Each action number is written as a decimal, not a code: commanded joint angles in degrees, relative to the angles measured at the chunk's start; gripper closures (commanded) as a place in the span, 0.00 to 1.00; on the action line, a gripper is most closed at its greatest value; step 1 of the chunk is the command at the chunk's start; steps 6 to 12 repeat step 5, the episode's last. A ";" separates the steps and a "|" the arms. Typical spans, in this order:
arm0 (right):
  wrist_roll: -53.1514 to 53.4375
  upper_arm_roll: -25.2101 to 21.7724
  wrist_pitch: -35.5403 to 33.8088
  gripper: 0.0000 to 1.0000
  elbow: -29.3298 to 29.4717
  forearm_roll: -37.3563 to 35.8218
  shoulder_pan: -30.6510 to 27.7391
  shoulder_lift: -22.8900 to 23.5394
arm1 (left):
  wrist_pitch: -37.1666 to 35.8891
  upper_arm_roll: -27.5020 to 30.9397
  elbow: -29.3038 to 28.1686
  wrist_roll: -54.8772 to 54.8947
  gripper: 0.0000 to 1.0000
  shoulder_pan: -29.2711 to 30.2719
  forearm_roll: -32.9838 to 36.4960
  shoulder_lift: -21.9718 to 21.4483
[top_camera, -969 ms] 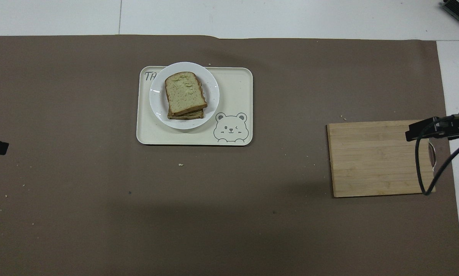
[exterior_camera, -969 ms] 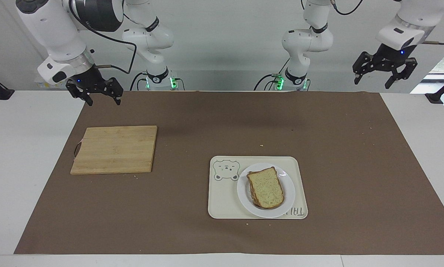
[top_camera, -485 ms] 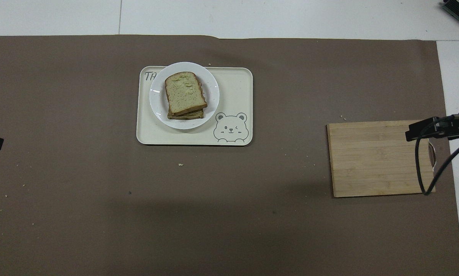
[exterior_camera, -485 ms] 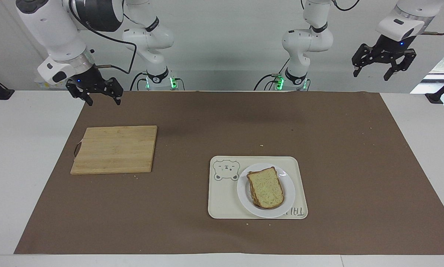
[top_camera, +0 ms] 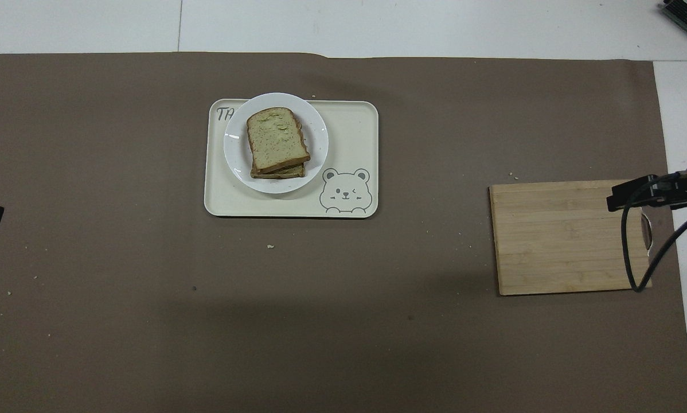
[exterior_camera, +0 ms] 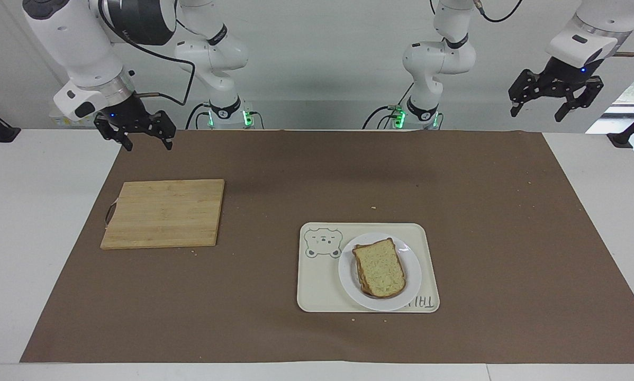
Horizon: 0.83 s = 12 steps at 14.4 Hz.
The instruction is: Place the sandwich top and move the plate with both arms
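- The right gripper (exterior_camera: 145, 138) hangs empty, fingers apart, over the cutting board, at the right arm's end of the table.
- The left gripper (exterior_camera: 555, 100) is raised with its fingers spread and nothing between them, over the left arm's end of the table.
- A wooden cutting board (exterior_camera: 163, 213) lies flat on the brown mat (exterior_camera: 317, 174), bare, toward the right arm's end.
- Farther from the robots than the board, a cream tray (exterior_camera: 317, 280) with a bear drawing lies on the mat.
- The white plate (exterior_camera: 349, 275) sits on that tray, at the tray's end toward the left arm.
- The sandwich top (exterior_camera: 381, 267) lies on the plate, stacked on other slices whose edges show beneath it in the overhead view.
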 commanded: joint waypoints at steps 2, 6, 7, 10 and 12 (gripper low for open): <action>0.91 0.26 -0.58 0.00 0.45 0.20 -0.32 -0.07 | -0.56 0.13 -2.20 -2.56 0.00 0.08 0.16 -1.93; 0.82 0.26 -0.58 0.00 0.45 0.20 -0.24 -0.07 | -0.56 0.13 -2.20 -2.65 0.00 -0.01 -0.37 -1.92; 0.82 0.26 -0.58 0.00 0.45 0.20 -0.24 -0.07 | -0.56 0.13 -2.20 -2.65 0.00 -0.01 -0.37 -1.92; 0.82 0.26 -0.58 0.00 0.45 0.20 -0.24 -0.07 | -0.56 0.13 -2.20 -2.65 0.00 -0.01 -0.37 -1.92; 0.82 0.26 -0.58 0.00 0.45 0.20 -0.24 -0.07 | -0.56 0.13 -2.20 -2.65 0.00 -0.01 -0.37 -1.92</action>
